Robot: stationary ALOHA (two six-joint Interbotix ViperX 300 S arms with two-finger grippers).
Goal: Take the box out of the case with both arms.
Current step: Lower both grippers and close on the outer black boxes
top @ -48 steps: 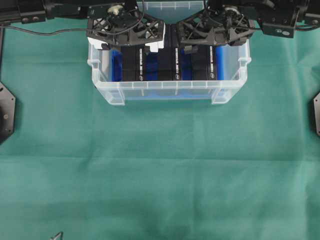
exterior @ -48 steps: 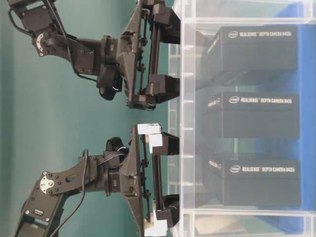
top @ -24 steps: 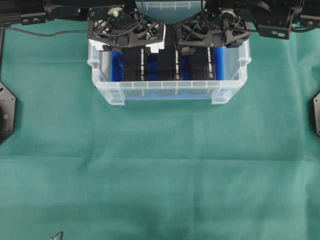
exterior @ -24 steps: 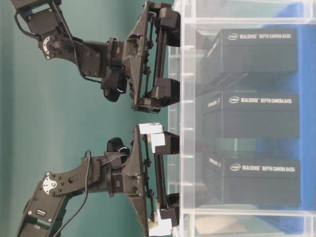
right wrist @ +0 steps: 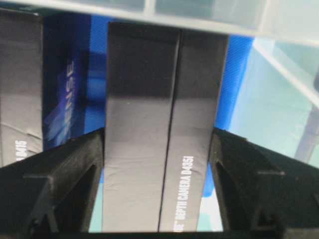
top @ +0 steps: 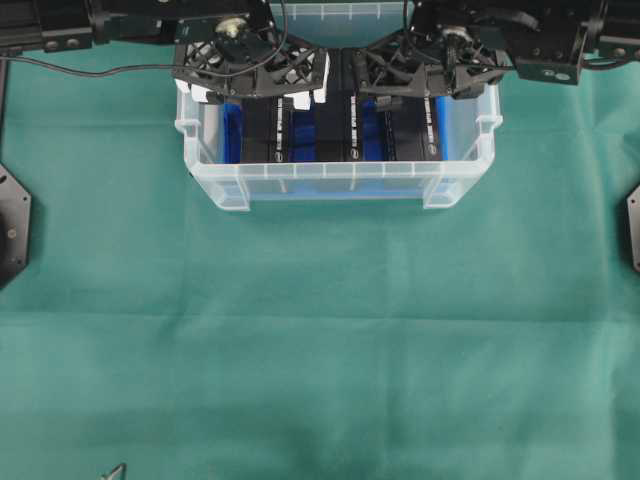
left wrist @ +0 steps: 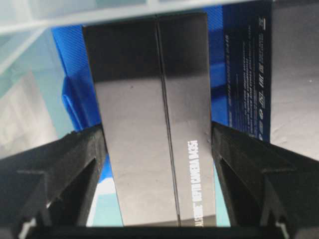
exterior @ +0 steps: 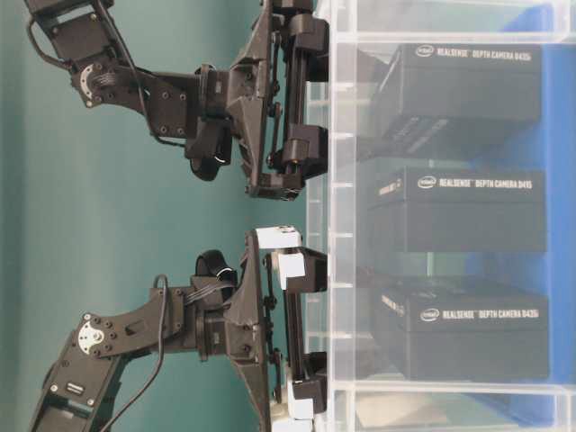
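Two claws reach into the case [top: 340, 180] on green cloth [top: 320, 340]. The left claw [left wrist: 158, 149] has its fingers [left wrist: 79, 159] pressed against both sides of the left box [left wrist: 154, 114]; the right claw [right wrist: 159, 149] likewise clamps the right box [right wrist: 164, 124]. A third box [exterior: 459, 209] stands between them, ungripped.

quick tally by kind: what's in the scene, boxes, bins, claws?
Black RealSense depth camera boxes: 3
Clear plastic case: 1
Robot claws: 2, left claw, right claw
Total: 6
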